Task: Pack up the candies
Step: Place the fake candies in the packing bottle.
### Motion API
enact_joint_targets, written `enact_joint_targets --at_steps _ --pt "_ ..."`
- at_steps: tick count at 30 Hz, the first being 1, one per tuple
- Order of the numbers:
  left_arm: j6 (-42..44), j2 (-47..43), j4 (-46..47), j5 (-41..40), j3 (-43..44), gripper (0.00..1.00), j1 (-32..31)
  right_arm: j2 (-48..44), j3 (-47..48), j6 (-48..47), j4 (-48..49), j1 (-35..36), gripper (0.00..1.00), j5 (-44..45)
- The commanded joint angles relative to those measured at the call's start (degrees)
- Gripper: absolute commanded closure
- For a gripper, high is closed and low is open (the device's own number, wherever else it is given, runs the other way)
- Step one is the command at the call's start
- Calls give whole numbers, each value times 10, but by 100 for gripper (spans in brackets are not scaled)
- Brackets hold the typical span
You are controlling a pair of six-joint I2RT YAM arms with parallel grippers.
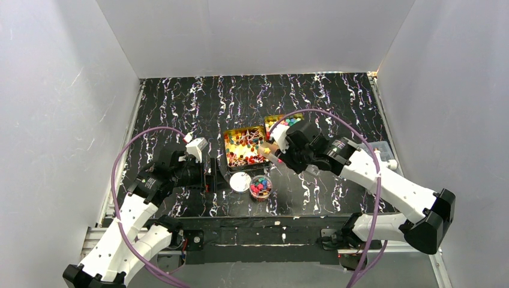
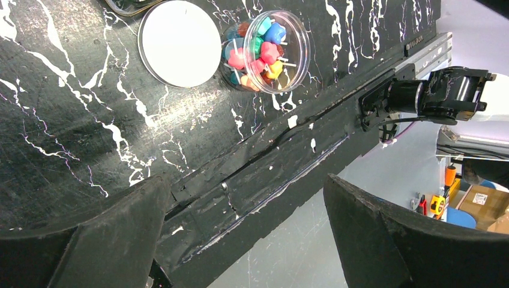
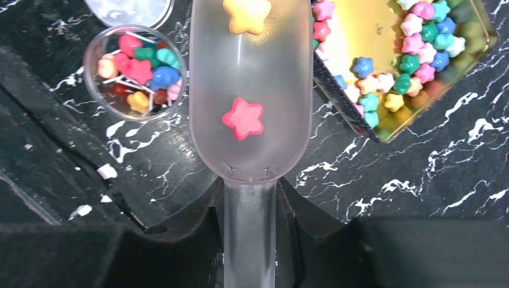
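Note:
My right gripper (image 3: 250, 222) is shut on the handle of a translucent scoop (image 3: 250, 78). The scoop carries a pink star candy (image 3: 243, 118) and a yellow one (image 3: 246, 13). It hangs between a small clear jar (image 3: 91, 51) part-filled with candies (image 3: 139, 71) and a gold tin (image 3: 372, 30) holding several star candies (image 3: 420, 54). In the top view the right gripper (image 1: 282, 153) is over the tins, and the scoop (image 1: 268, 151) points left. My left gripper (image 1: 211, 175) is open and empty left of the jar (image 1: 268, 182), near the table's front edge (image 2: 288, 174).
The jar's white round lid (image 1: 240, 181) lies flat just left of the jar (image 2: 303, 45). Two gold tins sit side by side mid-table, the left one (image 1: 227, 133) full of candies on white sticks, the right one (image 1: 271, 118) partly under my right arm. White walls enclose the black marbled table (image 1: 180, 102).

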Motion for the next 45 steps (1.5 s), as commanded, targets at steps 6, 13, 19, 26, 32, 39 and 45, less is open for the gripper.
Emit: enact_joint_targets --at_steps 6,13,19,26,32,39,45 --pt "3 -10 -7 1 -4 2 1 -23 47 151 -34 87 99 59" --pt "3 -12 -7 1 -4 1 2 -5 74 233 -86 149 99 94" --pt "3 -14 -7 3 -4 1 2 2 82 272 -123 200 99 114" --pt "3 -16 -6 5 -4 1 2 18 91 310 -177 241 99 123" --pt "4 -20 -5 7 -4 1 1 42 87 328 -207 251 99 104" --pt "5 -25 -4 8 -4 1 2 83 97 331 -249 251 99 84" --pt "6 -28 -4 11 -4 1 2 109 116 335 -270 251 99 75"
